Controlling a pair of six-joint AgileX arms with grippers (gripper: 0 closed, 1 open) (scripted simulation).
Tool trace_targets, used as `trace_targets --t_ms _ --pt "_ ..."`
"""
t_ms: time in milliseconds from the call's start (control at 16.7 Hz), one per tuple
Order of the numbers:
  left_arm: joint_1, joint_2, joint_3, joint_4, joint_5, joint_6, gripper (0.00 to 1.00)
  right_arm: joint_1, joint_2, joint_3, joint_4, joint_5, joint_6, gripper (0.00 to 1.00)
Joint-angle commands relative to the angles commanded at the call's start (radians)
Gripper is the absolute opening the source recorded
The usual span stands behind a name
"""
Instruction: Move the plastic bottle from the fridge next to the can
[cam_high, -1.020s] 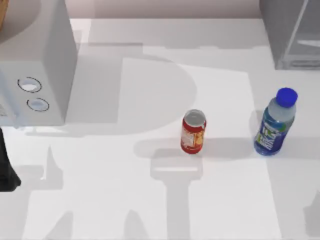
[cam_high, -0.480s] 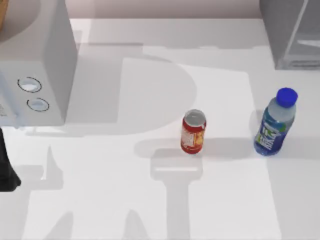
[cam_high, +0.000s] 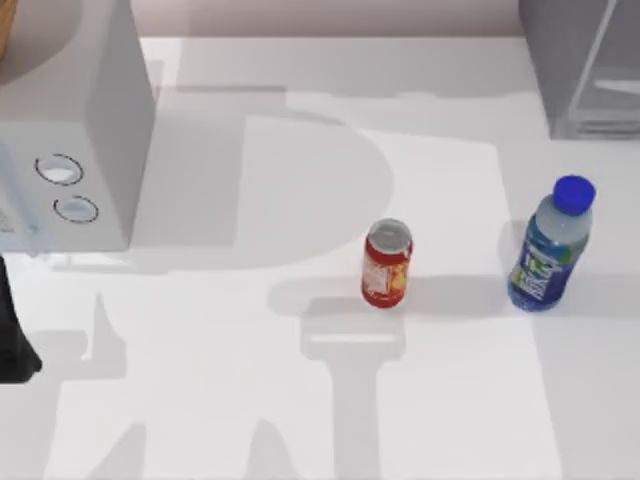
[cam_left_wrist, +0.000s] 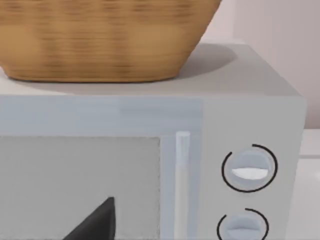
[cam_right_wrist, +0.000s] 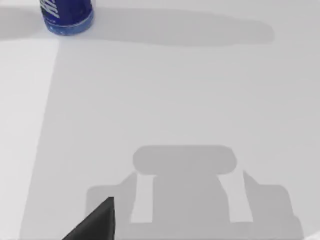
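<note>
Our plastic bottle (cam_high: 550, 247) stands upright on the white surface (cam_high: 300, 400), toward the right side, out in the open and well clear of the fridge (cam_high: 585, 65), which sits at the far right corner. The can (cam_high: 387, 263) stands upright near the middle of the surface, to the left of the bottle and well apart from it, with bare surface between the two.

At the far left stands a white box with two round dials (cam_high: 70, 130); our left wrist view looks straight at its front, where a woven basket (cam_left_wrist: 100, 40) rests on top of it. Our left arm (cam_high: 12, 335) sits parked at the left edge of the surface.

In our right wrist view the bottle's base shows on the surface. We cannot tell whether either tool is open or closed.
</note>
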Motion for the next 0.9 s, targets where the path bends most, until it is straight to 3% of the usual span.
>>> trace_targets --t_ms 360,900 --pt "0.0 0.0 0.0 0.0 0.0 0.0 1.0 -0.323 0.35 0.124 0.012 -0.161 -0.344 1.0" --pt "0.0 0.0 0.0 0.0 0.0 0.0 1.0 -1.059 1.191 0.387 0.02 -0.554 -1.156 1.0"
